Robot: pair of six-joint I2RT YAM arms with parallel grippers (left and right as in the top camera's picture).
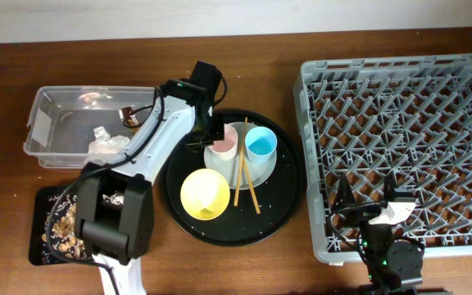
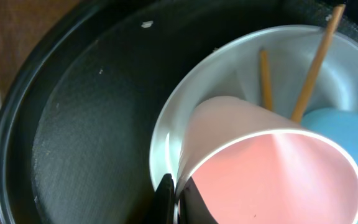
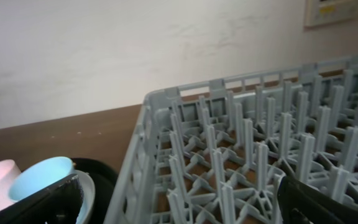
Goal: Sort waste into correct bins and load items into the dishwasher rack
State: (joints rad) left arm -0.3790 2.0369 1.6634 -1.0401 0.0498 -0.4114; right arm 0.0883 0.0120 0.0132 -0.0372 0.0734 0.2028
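The pink cup point(image 1: 226, 144) and the blue cup point(image 1: 260, 143) stand on the pale plate point(image 1: 252, 170) inside the round black tray. My left gripper point(image 1: 206, 140) is shut on the pink cup's left rim, one finger inside and one outside; the left wrist view shows this grip point(image 2: 178, 200) on the tilted pink cup point(image 2: 272, 174). The chopsticks point(image 1: 242, 176) lie across the plate beside the yellow bowl point(image 1: 204, 194). My right gripper point(image 1: 373, 205) hangs open and empty over the front of the dishwasher rack point(image 1: 408, 123). The tissue point(image 1: 107, 144) and wrapper point(image 1: 129, 117) lie in the clear container point(image 1: 52, 106).
The flat black tray point(image 1: 43, 205) at the front left holds food scraps point(image 1: 65, 225). The round black tray point(image 1: 285, 192) sits between the clear container and the rack. My left arm reaches across the space between the bins and the round tray.
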